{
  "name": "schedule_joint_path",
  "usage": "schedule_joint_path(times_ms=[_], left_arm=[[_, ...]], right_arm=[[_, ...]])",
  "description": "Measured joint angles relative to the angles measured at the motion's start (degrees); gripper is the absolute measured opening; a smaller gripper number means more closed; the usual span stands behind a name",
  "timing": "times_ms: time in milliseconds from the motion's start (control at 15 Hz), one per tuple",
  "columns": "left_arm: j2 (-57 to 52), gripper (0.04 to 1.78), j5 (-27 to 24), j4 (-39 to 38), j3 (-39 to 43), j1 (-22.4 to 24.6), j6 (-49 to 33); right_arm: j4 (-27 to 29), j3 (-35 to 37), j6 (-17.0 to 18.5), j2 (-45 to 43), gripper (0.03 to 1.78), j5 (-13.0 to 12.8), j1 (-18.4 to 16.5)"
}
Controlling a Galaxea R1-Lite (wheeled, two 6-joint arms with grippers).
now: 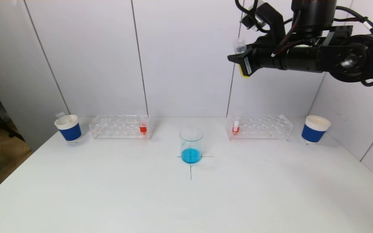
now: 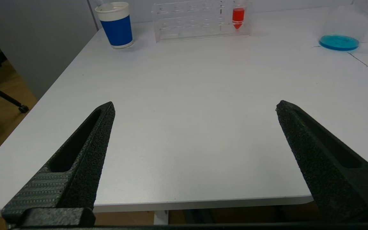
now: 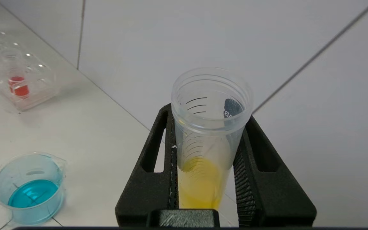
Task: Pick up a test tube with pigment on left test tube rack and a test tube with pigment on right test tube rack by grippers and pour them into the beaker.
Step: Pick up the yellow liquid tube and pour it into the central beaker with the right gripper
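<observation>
A: Entry, right hand (image 1: 242,61). Position?

B: Raised high over the right test tube rack (image 1: 259,127), near the far wall. It is clamped on a test tube (image 3: 208,134), both fingers (image 3: 158,179) pressed against the tube's sides. Tube is open-topped, with yellow pigment (image 3: 201,183) pooled in its lower part.

A: Left hand (image 2: 195,107)?

B: Held well above the near left edge of the worktop (image 1: 108,194), fingers spread wide apart, gripping nothing. It does not appear in the head view.

A: Beaker (image 1: 191,145)?

B: Upright at the worktop's centre, on a drawn cross mark (image 1: 190,168), between the two racks. Blue liquid (image 1: 191,155) fills its bottom portion. It stands well below and to the left of the raised tube.

A: Racks?

B: Left test tube rack (image 1: 119,127) is clear plastic and carries one tube of red pigment (image 1: 143,128) at its right end, the end nearest the beaker. The right rack carries one red-filled tube (image 1: 235,128) at its left end, again on the beaker side.

A: Anything else on the worktop?

B: Two blue-and-white paper cups. One cup (image 1: 68,128) stands just left of the left rack; the other cup (image 1: 314,129) stands just right of the right rack.
</observation>
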Motion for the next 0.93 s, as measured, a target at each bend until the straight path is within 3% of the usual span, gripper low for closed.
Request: schedule_joint_path(times_ms=[400, 933], left_arm=[[0.0, 1.76, 0.0, -0.02, 0.0, -0.02, 0.0], [0.0, 1.76, 0.0, -0.02, 0.0, -0.05, 0.0]], right_arm=[[-2.27, 1.01, -10.47, 4.63, 0.55, 11.06, 3.38], [-19.25, 11.61, -29.22, 9.64, 0.55, 21.18, 4.27]])
